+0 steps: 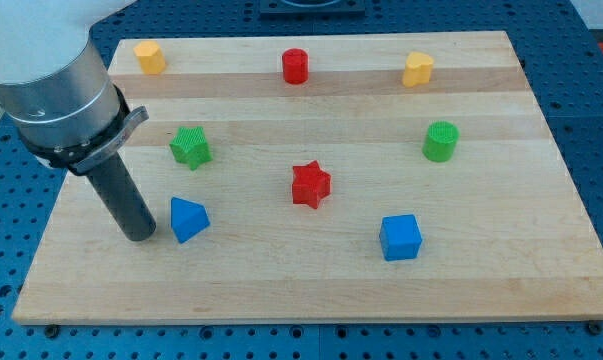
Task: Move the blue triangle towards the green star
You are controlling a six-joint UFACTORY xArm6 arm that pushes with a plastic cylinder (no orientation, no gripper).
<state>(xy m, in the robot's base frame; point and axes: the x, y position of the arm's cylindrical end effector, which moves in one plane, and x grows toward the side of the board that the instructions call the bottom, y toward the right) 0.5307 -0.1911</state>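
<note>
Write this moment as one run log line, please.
my tip: just left of blue triangle, contact unclear | green star: above triangle, apart | triangle not yet at star

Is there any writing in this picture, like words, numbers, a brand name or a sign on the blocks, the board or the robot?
None: no word, number, brand or sign can be read anywhere.
The wooden board is bare wood.
The blocks, among them the blue triangle and the green star, are plain coloured faces.
The silver arm housing and the dark rod ending in my tip, just to the view's left of the blue triangle, carry no label.
</note>
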